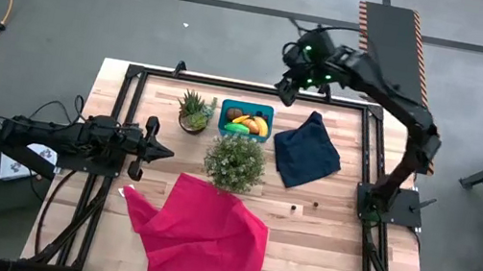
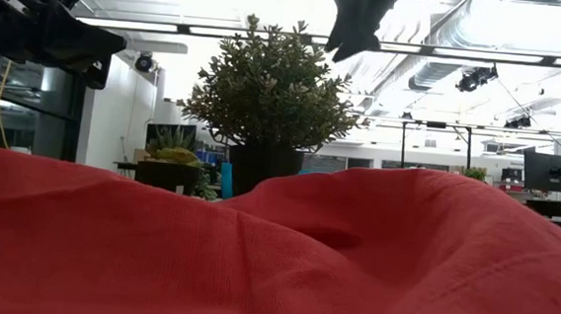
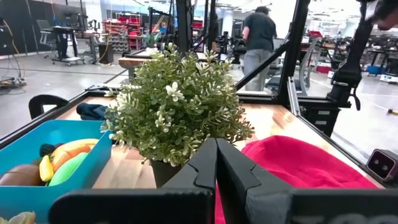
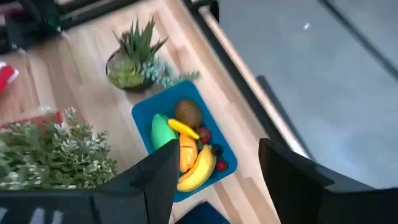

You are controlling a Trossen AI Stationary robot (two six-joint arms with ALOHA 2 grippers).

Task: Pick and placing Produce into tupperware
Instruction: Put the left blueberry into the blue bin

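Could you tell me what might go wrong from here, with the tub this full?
The tupperware already holds a heap of produce; another piece could roll out. Two tiny dark bits lie on the table beside the navy cloth, small and hard to pinch. The open right gripper hovers above the tub's far edge.

Bright, even overhead light; ceiling strip lights (image 2: 220, 32) glare in the low view, where the near red cloth (image 2: 274, 256) blurs softly.
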